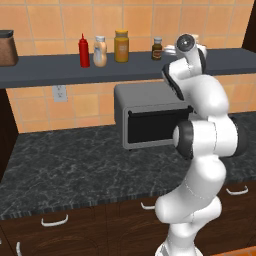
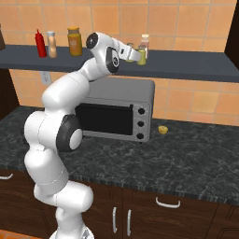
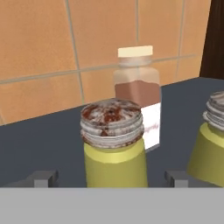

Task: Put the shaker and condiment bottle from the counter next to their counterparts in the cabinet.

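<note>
The shaker (image 3: pixel 114 148), yellow-green with a speckled grey cap, stands upright on the cabinet shelf (image 3: pixel 39 144) between my fingertips (image 3: pixel 43 177). My gripper (image 3: pixel 111 177) is open, with a gap on each side of the shaker. Behind it stands the pinkish shaker (image 3: pixel 139 92), and a second yellow-green shaker (image 3: pixel 212 148) is at the right edge. In the right base view my gripper (image 2: pixel 137 55) reaches the shelf (image 2: pixel 186 63) beside the pinkish shaker (image 2: pixel 145 42). The condiment bottle (image 1: pixel 100 51) stands on the shelf next to the red squeeze bottle (image 1: pixel 84 51).
A mustard-yellow jar (image 1: pixel 121 46) and a small dark jar (image 1: pixel 157 49) also stand on the shelf, with a brown canister (image 1: pixel 7 48) at its far left. A grey toaster oven (image 2: pixel 116 112) sits on the counter (image 2: pixel 186 158) below. A small yellow object (image 2: pixel 162 130) lies to its right.
</note>
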{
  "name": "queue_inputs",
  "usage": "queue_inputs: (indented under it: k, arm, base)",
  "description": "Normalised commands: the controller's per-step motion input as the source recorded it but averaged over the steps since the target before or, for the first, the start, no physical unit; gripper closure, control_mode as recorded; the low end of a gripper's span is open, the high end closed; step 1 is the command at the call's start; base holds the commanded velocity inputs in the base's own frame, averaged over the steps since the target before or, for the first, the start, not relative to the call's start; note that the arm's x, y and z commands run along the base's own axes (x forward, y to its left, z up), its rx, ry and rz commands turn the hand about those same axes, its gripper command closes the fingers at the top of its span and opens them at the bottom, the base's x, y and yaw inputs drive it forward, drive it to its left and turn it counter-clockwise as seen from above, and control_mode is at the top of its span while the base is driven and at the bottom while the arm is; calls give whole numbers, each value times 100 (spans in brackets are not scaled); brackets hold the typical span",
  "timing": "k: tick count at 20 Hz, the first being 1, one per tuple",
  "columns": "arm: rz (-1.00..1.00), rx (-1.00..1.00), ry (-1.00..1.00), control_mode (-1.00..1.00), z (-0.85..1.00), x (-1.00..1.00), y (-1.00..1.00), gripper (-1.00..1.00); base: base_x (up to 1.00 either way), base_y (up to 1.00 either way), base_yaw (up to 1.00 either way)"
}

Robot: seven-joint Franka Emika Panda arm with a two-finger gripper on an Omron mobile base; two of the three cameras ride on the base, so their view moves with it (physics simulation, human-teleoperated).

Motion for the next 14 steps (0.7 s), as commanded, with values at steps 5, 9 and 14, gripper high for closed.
queue_inputs:
  k: [5,9,14]
  arm:
    - [1,-1,0,-100,0,-40,43,-100]
    - [0,-1,-1,-100,4,-91,45,-100]
    - [0,0,-4,-100,1,-100,36,-100]
  base:
    - [0,0,0]
    - [0,0,0]
    - [0,0,0]
